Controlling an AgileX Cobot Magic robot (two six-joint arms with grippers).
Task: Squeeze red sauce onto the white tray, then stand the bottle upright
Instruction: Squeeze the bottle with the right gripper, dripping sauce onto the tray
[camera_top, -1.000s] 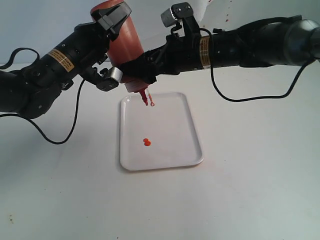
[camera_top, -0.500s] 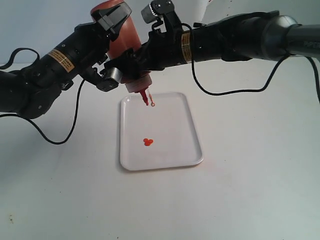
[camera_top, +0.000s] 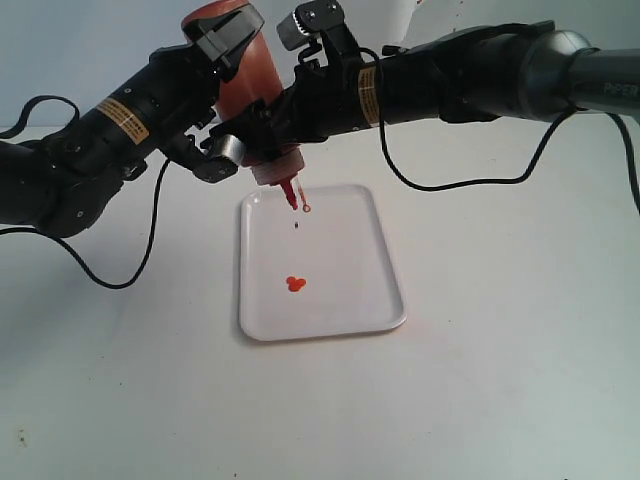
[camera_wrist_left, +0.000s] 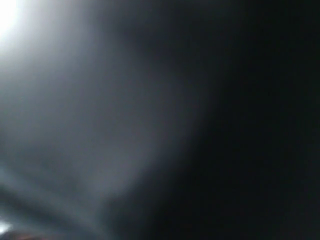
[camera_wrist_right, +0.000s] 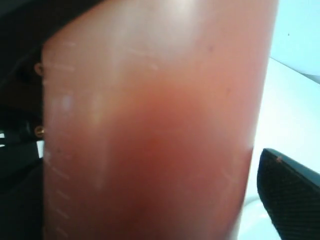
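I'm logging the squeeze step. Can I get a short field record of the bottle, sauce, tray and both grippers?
bottle: upside down, nozzle pointing down over the white tray, at the end nearer the arms
left gripper: clamped on the bottle's body
right gripper: around the bottle near its cap; grip unclear
red sauce: small blob near the tray's middle
bottle stood upright: not yet

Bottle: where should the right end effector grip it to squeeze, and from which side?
Likely the lower cylindrical wall of the bottle, just above the cap, from the exterior view's right. It hangs nozzle down over the white tray, and the left end effector clamps it from the left, higher up.
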